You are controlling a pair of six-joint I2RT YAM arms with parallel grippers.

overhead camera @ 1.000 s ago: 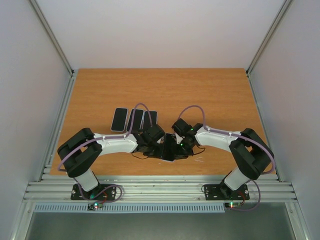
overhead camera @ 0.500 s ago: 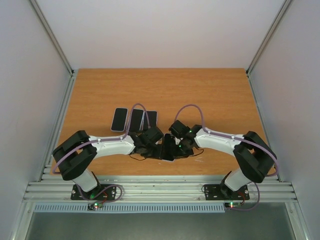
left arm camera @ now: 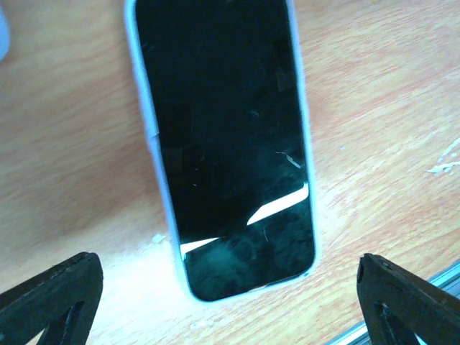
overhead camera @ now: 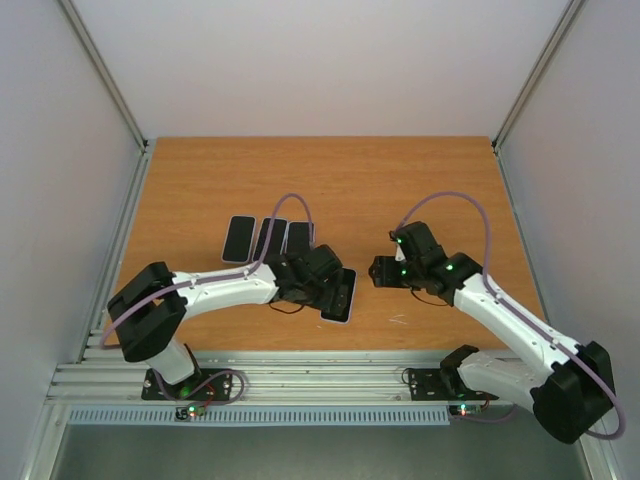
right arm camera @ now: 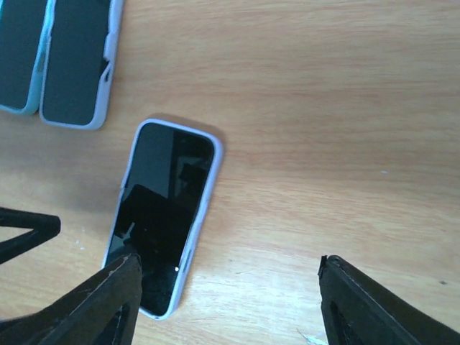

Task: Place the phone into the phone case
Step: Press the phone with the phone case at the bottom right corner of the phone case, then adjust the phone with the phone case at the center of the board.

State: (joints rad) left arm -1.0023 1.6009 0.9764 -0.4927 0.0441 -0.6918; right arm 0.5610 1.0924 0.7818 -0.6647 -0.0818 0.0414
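Observation:
The phone [left arm camera: 226,144] lies flat, dark screen up, on the wooden table, with the pale lilac rim of the phone case [left arm camera: 159,180] all round it. My left gripper [left arm camera: 230,302] hovers straight over its near end, open, with one fingertip out past each long side and touching nothing. In the top view the left gripper [overhead camera: 325,285] is above the phone [overhead camera: 342,297]. The right gripper [overhead camera: 378,270] hangs to the phone's right, lifted off. In the right wrist view the right gripper [right arm camera: 230,302] is open and empty, with the phone [right arm camera: 165,215] at lower left.
Three more dark, pale-edged phone-shaped pieces [overhead camera: 270,240] lie in a row behind the left arm. Two of them [right arm camera: 79,61] show at the right wrist view's top left. The table's near edge and its metal rail [overhead camera: 320,375] lie just below the phone.
Both grippers have opened and let go of the phone. The right arm has pulled back to the right and risen. The left gripper stays over the phone, which now lies flat.

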